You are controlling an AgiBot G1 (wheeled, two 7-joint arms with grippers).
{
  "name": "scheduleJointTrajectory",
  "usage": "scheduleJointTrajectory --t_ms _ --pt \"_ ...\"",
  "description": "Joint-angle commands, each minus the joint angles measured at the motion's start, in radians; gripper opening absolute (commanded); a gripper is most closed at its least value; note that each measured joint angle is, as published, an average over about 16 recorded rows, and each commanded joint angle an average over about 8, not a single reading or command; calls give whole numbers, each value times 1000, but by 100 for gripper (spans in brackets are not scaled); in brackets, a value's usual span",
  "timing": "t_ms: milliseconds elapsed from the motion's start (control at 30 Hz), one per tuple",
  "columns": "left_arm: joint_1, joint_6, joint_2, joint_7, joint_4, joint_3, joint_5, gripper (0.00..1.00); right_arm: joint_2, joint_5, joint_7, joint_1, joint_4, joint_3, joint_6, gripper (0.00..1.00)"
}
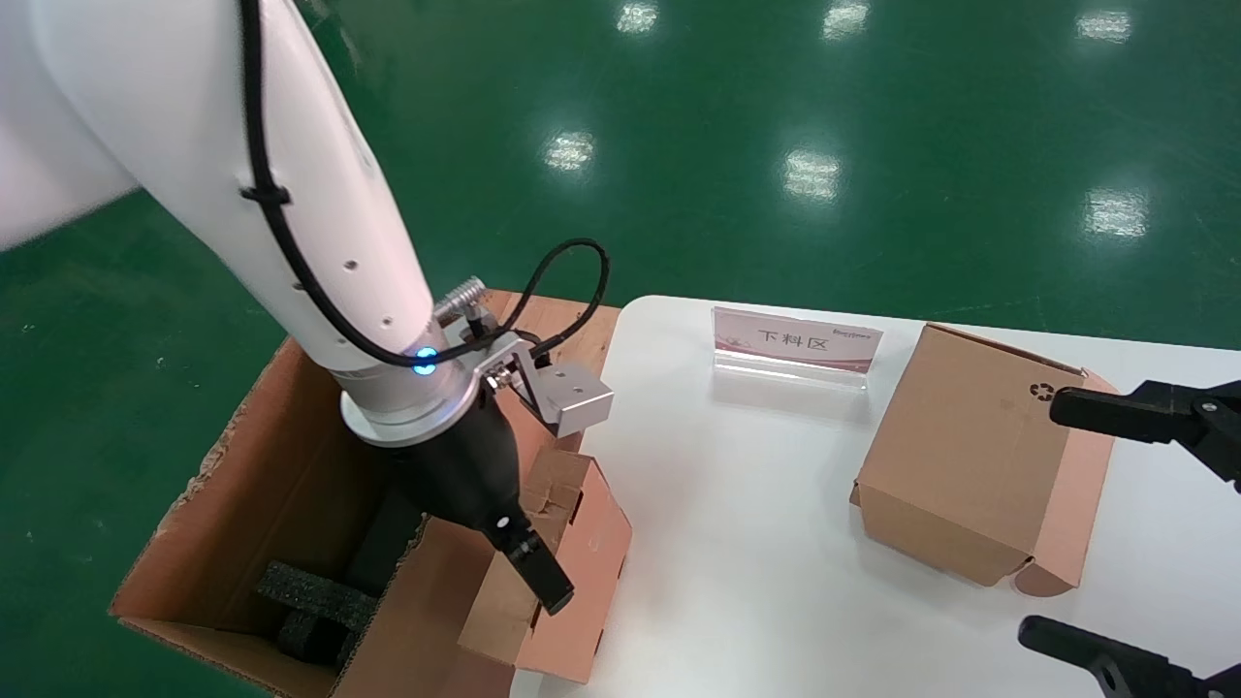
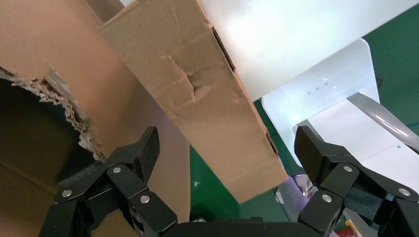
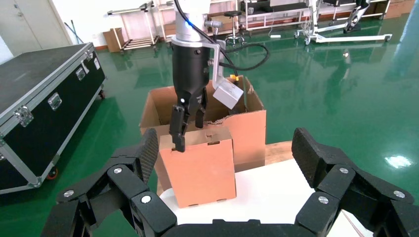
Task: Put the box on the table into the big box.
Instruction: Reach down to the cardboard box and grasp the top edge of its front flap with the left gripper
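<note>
Box (image 1: 553, 572), tilted, sits at the table's (image 1: 766, 543) left edge, against the big box's (image 1: 291, 465) wall. Left gripper (image 2: 227, 148) straddles its top, fingers spread. Right gripper (image 3: 225, 158), jaws parted, hovers at the right edge by a recycling-marked box (image 1: 970, 456).

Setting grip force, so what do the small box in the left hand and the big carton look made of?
The box: thin matte cardboard, seemingly, with creased folds and slit tabs. The big box: corrugated cardboard; its ragged torn edge shows fluting. The left hand straddles the box.
</note>
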Motion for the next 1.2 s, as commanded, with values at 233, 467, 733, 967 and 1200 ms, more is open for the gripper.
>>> scheduleJointTrajectory --t_ms 233,467,733,967,1200 --pt "32 -22 38 -70 -3 10 57 100 0 0 0 0 0 0 0 100" --pt "50 -36 64 -128 -4 15 97 80 0 0 0 0 0 0 0 100" --pt "60 -43 78 -161 -5 17 117 0 0 0 0 0 0 0 0 88" --pt "63 -45 83 -173 -6 18 124 0 0 0 0 0 0 0 0 0" --pt "66 -48 86 -179 -5 18 129 0 0 0 0 0 0 0 0 0"
